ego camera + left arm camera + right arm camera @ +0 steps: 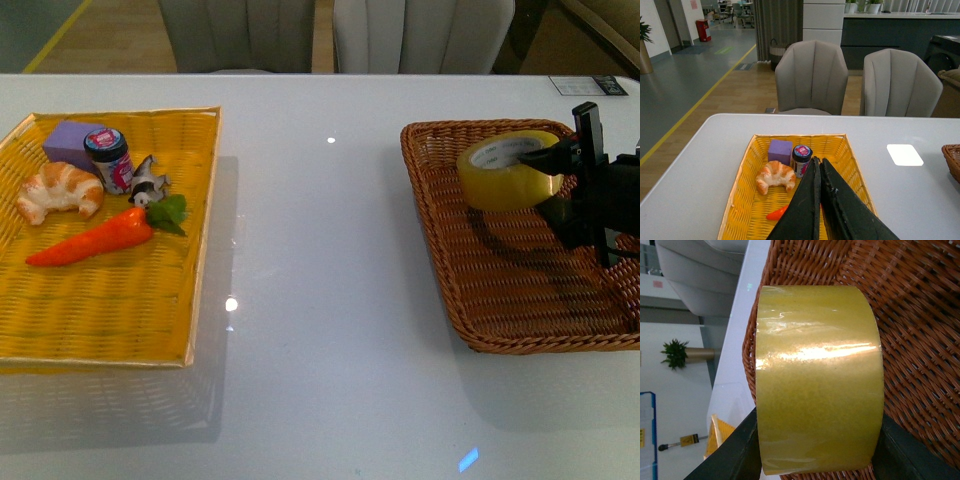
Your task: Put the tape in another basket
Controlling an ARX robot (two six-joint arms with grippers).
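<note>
The tape (503, 172), a wide yellowish roll with a white core, hangs tilted just above the far part of the brown wicker basket (530, 295) at the right. My right gripper (537, 170) reaches in from the right and is shut on it. In the right wrist view the tape (819, 370) fills the middle between the two black fingers (735, 455) of the right gripper (820, 460), with the basket's weave (920, 315) behind it. My left gripper (818, 167) is shut with nothing in it, on the near side of the yellow tray (747, 200). It is out of the front view.
The flat yellow tray (120, 310) at the left holds a croissant (60, 190), a purple block (72, 143), a small jar (110, 158), a carrot (95, 238) and a small dark toy (148, 184). White table (320, 250) lies between tray and basket. Two chairs (812, 75) stand behind.
</note>
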